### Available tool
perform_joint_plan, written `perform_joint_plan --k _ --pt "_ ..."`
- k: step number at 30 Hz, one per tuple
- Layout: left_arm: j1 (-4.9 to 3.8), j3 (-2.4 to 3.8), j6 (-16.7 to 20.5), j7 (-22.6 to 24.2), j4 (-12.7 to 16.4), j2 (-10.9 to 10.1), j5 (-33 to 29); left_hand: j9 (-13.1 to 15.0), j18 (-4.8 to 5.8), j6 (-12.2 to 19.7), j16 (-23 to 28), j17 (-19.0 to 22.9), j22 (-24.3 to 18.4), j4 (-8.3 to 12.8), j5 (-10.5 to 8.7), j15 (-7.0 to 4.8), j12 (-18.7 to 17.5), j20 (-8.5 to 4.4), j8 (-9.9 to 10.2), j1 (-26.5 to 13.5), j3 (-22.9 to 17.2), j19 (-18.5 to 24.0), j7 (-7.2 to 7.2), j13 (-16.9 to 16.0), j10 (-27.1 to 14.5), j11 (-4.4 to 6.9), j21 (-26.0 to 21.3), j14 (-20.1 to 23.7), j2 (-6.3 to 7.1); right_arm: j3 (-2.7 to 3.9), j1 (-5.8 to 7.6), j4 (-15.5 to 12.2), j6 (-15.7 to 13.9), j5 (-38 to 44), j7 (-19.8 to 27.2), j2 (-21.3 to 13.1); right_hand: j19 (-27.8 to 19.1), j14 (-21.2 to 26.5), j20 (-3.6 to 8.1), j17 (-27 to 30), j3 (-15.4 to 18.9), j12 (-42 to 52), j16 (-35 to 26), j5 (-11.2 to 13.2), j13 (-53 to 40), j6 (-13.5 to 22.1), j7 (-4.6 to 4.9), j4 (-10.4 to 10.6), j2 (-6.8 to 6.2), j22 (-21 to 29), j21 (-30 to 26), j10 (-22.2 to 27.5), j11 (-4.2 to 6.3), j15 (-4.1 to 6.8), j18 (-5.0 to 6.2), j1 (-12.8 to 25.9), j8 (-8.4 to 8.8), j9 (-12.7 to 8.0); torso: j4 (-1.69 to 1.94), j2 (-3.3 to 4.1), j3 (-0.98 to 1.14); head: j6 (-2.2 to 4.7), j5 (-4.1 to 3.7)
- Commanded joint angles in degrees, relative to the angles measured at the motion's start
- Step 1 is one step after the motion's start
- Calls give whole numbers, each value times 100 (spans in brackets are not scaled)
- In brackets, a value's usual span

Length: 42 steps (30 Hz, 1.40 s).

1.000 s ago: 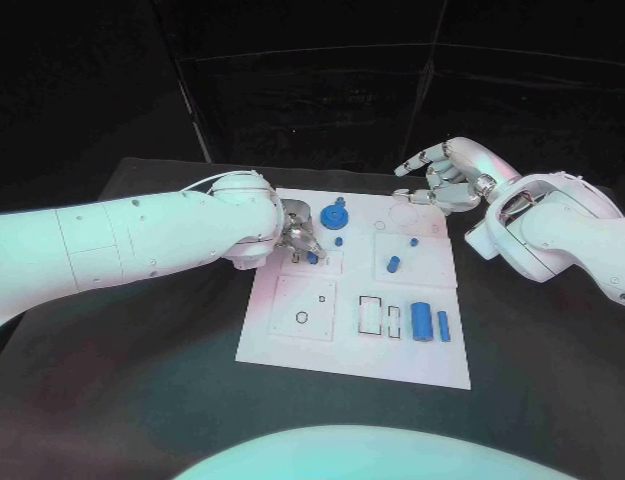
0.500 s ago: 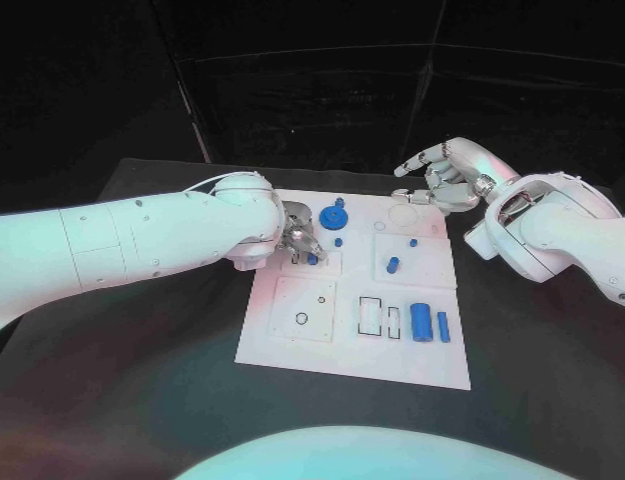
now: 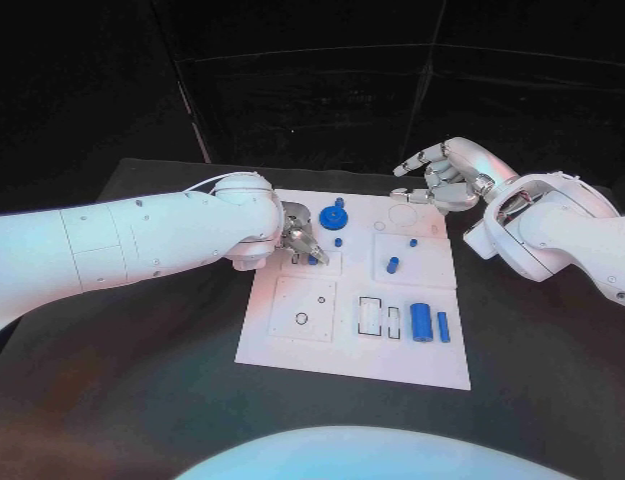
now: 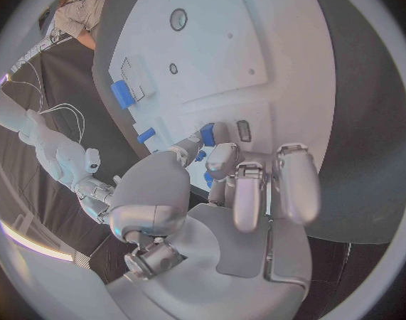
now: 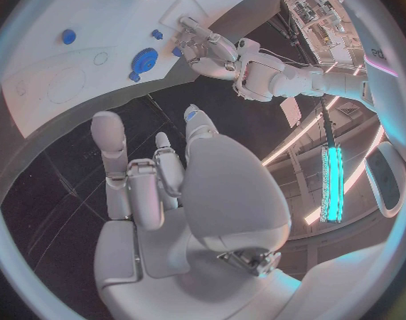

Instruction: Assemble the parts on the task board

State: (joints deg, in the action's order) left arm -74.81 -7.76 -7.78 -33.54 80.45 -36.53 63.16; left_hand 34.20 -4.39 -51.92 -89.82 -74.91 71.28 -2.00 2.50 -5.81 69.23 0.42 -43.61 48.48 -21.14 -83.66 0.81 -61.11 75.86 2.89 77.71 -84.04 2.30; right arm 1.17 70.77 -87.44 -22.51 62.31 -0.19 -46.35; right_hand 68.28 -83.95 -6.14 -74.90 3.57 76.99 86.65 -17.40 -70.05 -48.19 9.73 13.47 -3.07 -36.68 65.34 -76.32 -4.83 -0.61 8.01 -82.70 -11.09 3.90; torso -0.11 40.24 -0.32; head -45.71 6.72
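Note:
The white task board (image 3: 344, 350) lies mid-table. My left hand (image 3: 301, 240) is low over the board's far left panel, its fingertips (image 4: 222, 153) above the board and close to a small blue part (image 4: 207, 134) beside a small slot (image 4: 244, 130). The same blue part (image 3: 314, 258) peeks out under that hand. My right hand (image 3: 443, 180) hovers above the board's far right corner, fingers half curled. In the right wrist view a bit of blue (image 5: 192, 113) sits at the right hand's (image 5: 167, 185) thumb tip; the hand holds nothing.
On the board stand a blue gear (image 3: 335, 213), two small blue pegs (image 3: 338, 241) (image 3: 413, 242) and a short blue piece (image 3: 393, 265). A blue cylinder (image 3: 422, 321) and a blue bar (image 3: 443, 326) lie beside two bare rectangular slots (image 3: 371, 313). Black table (image 3: 139, 380) surrounds the board.
My right hand has stayed in place above the board's far corner. The left hand stays in place above the board near the small blue part.

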Motion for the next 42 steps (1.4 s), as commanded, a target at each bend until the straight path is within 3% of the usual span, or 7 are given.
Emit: perform_joint_plan --k 1,13,16,25,32,36,42 --pt "18 -15 -3 -99 -7 -8 -52 2 50 -11 -18 -1509 10 -77 16 -34 23 -36 -3 -108 194 -28 29 -5 17 -11 31 -596 80 4 9 3 -36 -100 63 5 -51 -403 2 -626 59 -55 -46 26 48 41 11 0 8 46 -54 76 5 39 103 78 -8 -12 -4 -1 -1 7 5" --pt "17 3 229 -85 139 -123 -51 35 48 -3 -18 -1509 5 -432 18 -62 19 -66 -11 -235 994 -35 1 15 8 16 15 -596 174 4 8 54 -59 -242 99 18 -163 -360 -13 -457 153 -202 -136 93 255 127 33 42 24 293 -201 239 -16 23 140 166 17 -12 0 -3 -6 51 4" --pt "5 136 258 -82 252 -193 -50 32 41 94 -18 -1509 -36 -474 17 -51 -30 -62 30 -131 1165 -21 28 79 -47 -5 -19 -596 163 3 7 95 -58 -276 114 40 -187 -351 -15 -420 166 -216 -154 95 275 137 36 52 31 349 -233 254 -18 21 149 181 20 -12 -5 -2 -2 58 20" --pt "-167 393 38 -111 348 -386 -50 21 30 181 -18 -1509 -92 -629 17 -26 -69 -42 86 -24 1491 0 64 138 -106 -36 -69 -596 107 3 4 152 -61 -331 127 31 -201 -344 -17 -394 188 -226 -170 97 291 148 38 67 36 382 -256 265 -21 19 153 204 20 -11 -2 -4 -3 110 9" --pt "-450 453 -271 -105 -7 -430 -113 -321 9 636 -18 -1509 -242 -664 19 111 -259 47 626 380 1776 64 277 381 -289 -208 -196 -596 -4 3 4 174 -90 -345 127 8 -210 -340 -18 -376 196 -238 -180 96 311 151 39 72 40 404 -269 279 -22 18 157 212 19 -10 -1 -2 2 140 9" --pt "-532 459 -375 -76 -389 -301 -166 -571 7 730 -18 -1509 -256 -616 16 197 -278 133 928 678 1927 70 381 416 -321 -301 -215 -596 -64 3 4 179 -92 -347 125 13 -213 -339 -19 -369 197 -239 -184 86 312 152 39 70 45 413 -275 279 -21 18 158 206 18 -9 -4 3 2 153 30" --pt "-563 436 -552 -17 -909 -38 -144 -739 2 633 -18 -1509 -242 -592 18 226 -264 182 1068 902 2063 67 408 415 -325 -330 -212 -596 -153 3 4 187 -86 -347 125 22 -213 -340 -19 -373 201 -237 -186 54 311 154 38 59 58 419 -284 276 -20 19 159 185 14 -7 -8 5 -8 152 38"
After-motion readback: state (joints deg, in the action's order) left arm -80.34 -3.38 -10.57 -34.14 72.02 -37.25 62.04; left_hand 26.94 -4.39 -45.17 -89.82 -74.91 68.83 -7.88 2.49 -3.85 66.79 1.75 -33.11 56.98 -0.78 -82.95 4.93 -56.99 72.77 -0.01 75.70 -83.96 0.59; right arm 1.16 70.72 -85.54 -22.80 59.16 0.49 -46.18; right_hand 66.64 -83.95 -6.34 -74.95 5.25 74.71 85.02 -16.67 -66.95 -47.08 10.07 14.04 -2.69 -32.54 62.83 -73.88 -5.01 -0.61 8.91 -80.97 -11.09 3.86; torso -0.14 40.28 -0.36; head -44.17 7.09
